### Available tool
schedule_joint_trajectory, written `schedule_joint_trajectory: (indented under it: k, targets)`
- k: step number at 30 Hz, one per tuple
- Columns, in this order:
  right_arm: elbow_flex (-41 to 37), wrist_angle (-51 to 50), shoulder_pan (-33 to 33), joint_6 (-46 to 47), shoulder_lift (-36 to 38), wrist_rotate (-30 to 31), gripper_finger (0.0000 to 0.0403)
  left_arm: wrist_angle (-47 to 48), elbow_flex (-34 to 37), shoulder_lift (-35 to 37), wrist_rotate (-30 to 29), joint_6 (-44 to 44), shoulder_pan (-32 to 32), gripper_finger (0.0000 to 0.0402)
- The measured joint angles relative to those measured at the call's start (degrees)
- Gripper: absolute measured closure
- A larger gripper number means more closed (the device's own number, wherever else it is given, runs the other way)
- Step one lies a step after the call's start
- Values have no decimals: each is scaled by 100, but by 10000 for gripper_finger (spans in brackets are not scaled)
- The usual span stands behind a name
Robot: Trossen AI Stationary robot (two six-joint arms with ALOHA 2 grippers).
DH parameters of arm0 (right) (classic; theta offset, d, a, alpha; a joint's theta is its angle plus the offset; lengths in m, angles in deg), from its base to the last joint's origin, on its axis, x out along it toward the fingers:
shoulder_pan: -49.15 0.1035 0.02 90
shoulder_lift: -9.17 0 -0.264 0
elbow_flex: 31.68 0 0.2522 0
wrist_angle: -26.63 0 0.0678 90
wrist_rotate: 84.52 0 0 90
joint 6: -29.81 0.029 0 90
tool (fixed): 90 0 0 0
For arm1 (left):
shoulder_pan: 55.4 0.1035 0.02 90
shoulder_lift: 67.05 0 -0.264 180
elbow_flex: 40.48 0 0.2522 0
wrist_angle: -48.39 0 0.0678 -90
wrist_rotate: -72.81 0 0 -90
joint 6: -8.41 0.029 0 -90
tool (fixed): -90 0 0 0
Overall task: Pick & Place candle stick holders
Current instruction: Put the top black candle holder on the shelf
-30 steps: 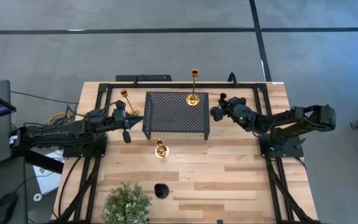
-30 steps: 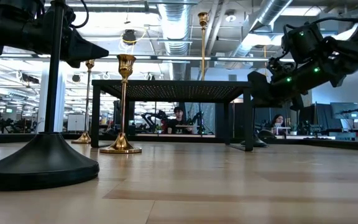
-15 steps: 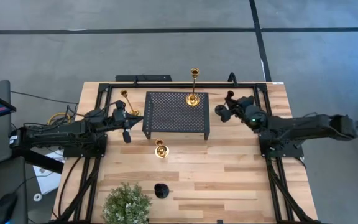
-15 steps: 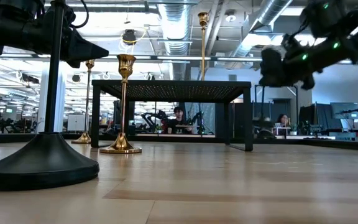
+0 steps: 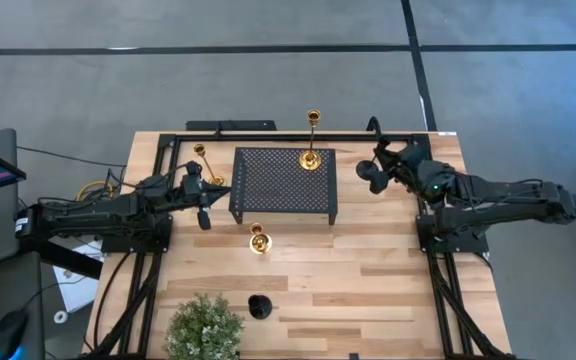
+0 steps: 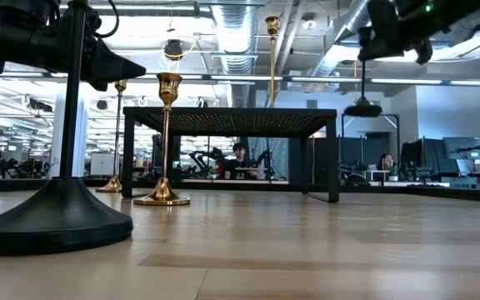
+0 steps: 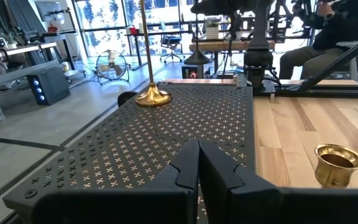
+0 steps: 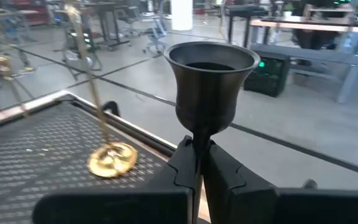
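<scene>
My right gripper (image 5: 383, 165) is shut on a short black candle stick holder (image 8: 211, 81) in the air off the right end of the black perforated stand (image 5: 283, 182). In the low view the black holder's base (image 6: 362, 108) hangs well above the table. A tall gold holder (image 5: 311, 140) stands on the stand's top. Another tall gold holder (image 5: 206, 165) stands on the table left of the stand. A short gold one (image 5: 258, 240) stands in front of the stand, and a second black one (image 5: 259, 305) stands near the front edge. My left gripper (image 5: 204, 215) waits shut at the stand's left end. My right gripper pinches the black holder's thin stem (image 8: 197, 138) just under its cup, between the two fingers. The fingers come level from the table's right side and lie across the stem. The holder stands upright in the hold, cup up and base down, lifted clear of the table.
A green potted plant (image 5: 204, 328) sits at the front left corner. The black arm frames (image 5: 438, 280) run along both sides of the table. Bare wood lies between the stand and the front edge on the right.
My right gripper has risen steeply and drawn back toward the table's right and far edges, carrying the black holder with it. The holder, which stood on the table by the stand's right leg, now hangs clear of the table and stays upright.
</scene>
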Motion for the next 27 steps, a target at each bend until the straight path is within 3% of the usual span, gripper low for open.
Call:
schedule_joint_trajectory:
  k: [15,22,27]
  targets:
    - [126,1527,763,-296,-1030,-36,403,-2,0,0,0,2,-2,394]
    - [126,2189,731,-345,-1444,-793,403,0,0,0,0,0,-2,394]
    - [300,2262,731,-347,-1714,-931,403,-2,0,0,0,2,-2,394]
